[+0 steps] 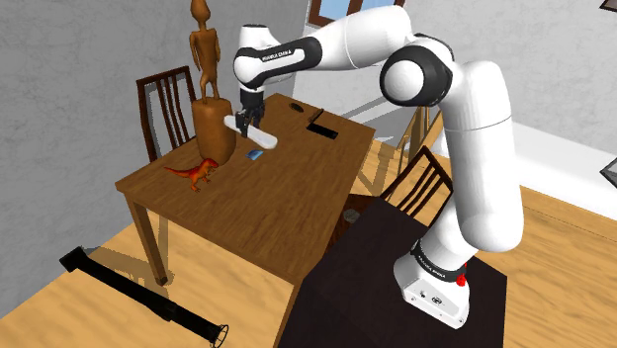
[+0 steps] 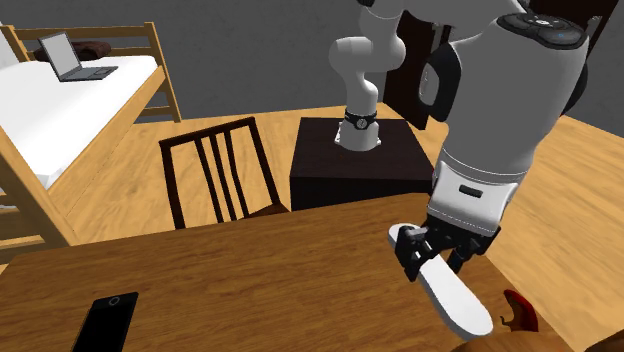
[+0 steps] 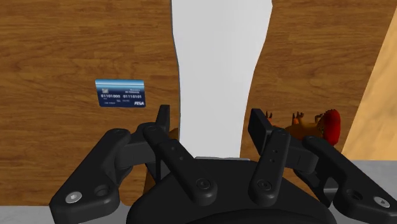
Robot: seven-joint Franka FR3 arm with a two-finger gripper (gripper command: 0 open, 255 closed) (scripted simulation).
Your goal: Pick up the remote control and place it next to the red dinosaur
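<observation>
My gripper [image 3: 211, 122] is clamped on the white remote control [image 3: 219, 63], holding it above the wooden table [image 3: 63, 38]. I judge this the carry step. Next I lower it beside the red dinosaur [image 3: 321, 124], clear of the blue card [image 3: 119, 93], then release.

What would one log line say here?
gripper: shut on white remote control | remote: held above wooden table | red dinosaur: standing on table | blue card: flat on table

A home: wooden table [image 1: 287, 198] with chairs [image 2: 210, 134], plank floor [image 1: 564, 247], a bed [image 2: 70, 110] bearing a laptop [image 2: 62, 55].
</observation>
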